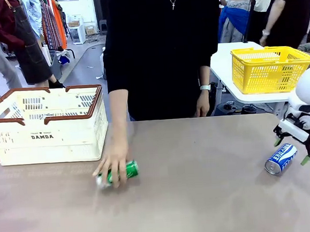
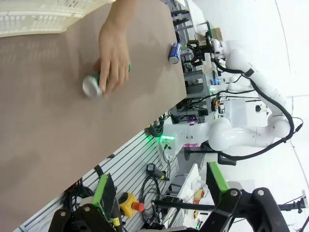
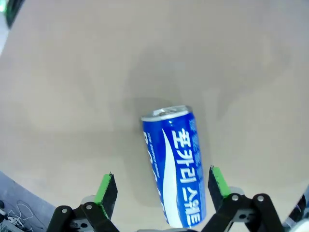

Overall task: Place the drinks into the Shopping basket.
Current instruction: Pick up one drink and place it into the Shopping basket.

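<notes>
My left tool point(image 2: 161, 186) hangs released, jaws spread wide with nothing between them, held back off the table point(image 1: 205, 209) so it does not crowd the person.

The large cream-white slotted plastic shopping basket with brown rim and handles point(image 1: 45, 124) stands at the table's far left. Its top is open, so cans can go in from above.

Just right of its near corner, the person's hand point(image 1: 111, 163) lies over a small green aluminium drink can point(image 1: 130, 170). That can is on its side, and I judge the hand is there to stop it rolling.

Well apart from it, near the right edge, a small blue aluminium drink can with white lettering point(image 1: 280, 159) also lies on its side, outside the basket.

My right tool point(image 1: 292, 151) hovers just over this can, released. Its green pads point(image 3: 218, 181) stand either side of the barrel without touching it. They are set across the can's width, which I read as lining up a pinch on the round body.
</notes>
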Controlling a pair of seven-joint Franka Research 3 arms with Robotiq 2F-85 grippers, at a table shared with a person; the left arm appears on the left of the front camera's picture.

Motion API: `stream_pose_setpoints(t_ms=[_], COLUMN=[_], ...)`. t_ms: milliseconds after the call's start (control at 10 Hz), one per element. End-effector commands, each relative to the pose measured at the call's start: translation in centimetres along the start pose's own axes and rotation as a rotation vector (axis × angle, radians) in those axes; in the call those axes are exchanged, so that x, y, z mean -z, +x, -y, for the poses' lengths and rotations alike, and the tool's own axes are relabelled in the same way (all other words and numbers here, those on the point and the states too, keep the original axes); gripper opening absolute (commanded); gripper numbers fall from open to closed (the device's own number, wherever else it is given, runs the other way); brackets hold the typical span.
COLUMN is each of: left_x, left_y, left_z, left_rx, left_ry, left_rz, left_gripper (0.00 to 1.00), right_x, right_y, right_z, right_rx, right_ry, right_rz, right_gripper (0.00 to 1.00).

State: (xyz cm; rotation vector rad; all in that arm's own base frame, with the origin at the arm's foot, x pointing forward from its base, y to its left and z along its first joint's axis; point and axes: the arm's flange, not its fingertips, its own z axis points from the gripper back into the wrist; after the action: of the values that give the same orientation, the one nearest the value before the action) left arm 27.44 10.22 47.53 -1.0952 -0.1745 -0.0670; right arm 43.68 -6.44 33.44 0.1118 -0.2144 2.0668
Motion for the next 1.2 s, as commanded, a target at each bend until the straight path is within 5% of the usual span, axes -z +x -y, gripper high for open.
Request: stream_pose_setpoints(t_ms=[0,700,800,900,1100], left_x=[0.3,0.3,0.3,0.3,0.3], left_y=[-0.2,-0.2,-0.2,-0.2,-0.2], left_z=[0.1,0.1,0.1,0.1,0.1], left_rx=[-0.006,-0.006,-0.006,-0.006,-0.006], left_ry=[-0.017,-0.017,-0.017,-0.017,-0.017], left_rz=[0.014,0.014,0.014,0.014,0.014], left_gripper=[1.00,1.00,1.00,1.00,1.00], right_x=[1.3,3.9,3.8,4.0,4.3], right_y=[-0.8,-1.3,-1.3,-1.5,-1.6], right_z=[1.3,1.4,1.5,1.7,1.7], right_rx=[-0.035,0.016,0.019,0.029,0.030], right_ry=[-0.002,0.026,0.029,0.039,0.046], right_rz=[0.012,0.084,0.076,0.076,0.085], right_gripper=[1.00,1.00,0.40,0.00,0.00])
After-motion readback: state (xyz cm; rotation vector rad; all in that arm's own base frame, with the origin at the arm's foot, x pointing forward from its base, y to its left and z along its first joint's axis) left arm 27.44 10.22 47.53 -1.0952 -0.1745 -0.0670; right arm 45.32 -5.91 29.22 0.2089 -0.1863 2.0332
